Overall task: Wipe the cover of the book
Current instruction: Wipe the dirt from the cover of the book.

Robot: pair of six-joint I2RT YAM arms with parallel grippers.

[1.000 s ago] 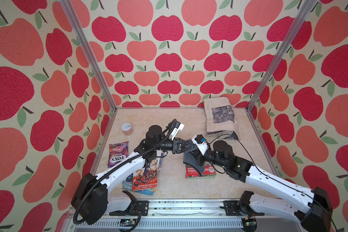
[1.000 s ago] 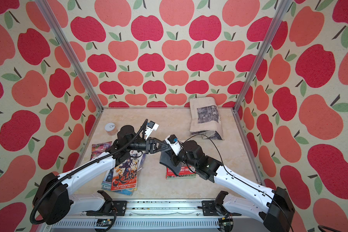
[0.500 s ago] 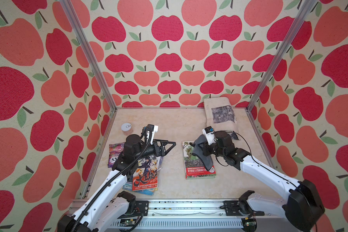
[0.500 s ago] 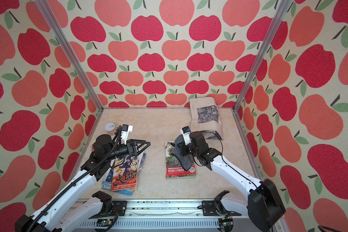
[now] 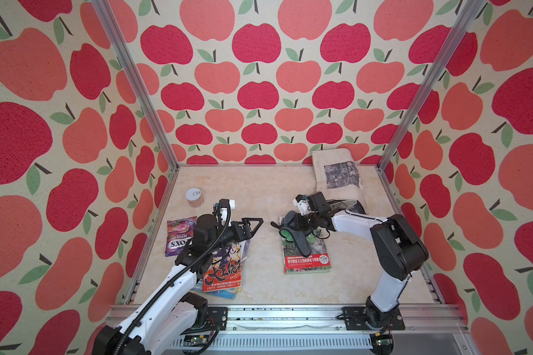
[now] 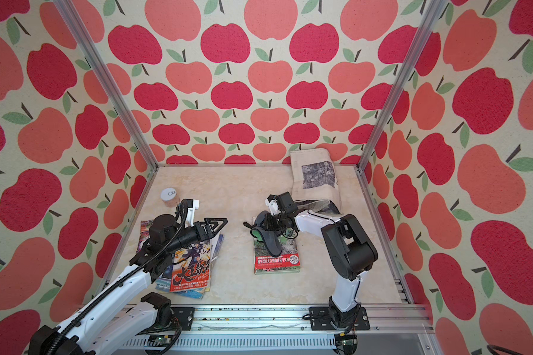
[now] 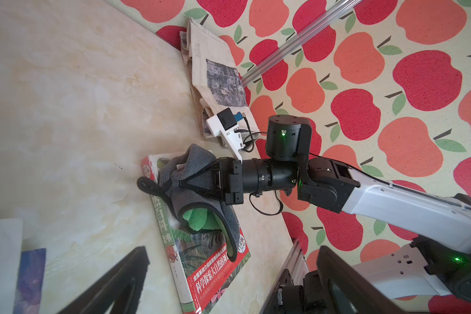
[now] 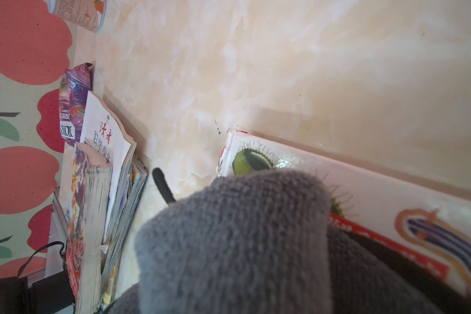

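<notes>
The grey cloth is clamped in the closed right gripper and rests on the far end of the book, which lies flat on the table. Light, even pressure is to be applied and the cloth drawn across the whole cover. The left gripper is wide open, empty, well apart.

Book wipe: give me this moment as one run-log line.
right gripper: shut on cloth | cloth: draped on book cover | left gripper: open, empty, apart from book
</notes>
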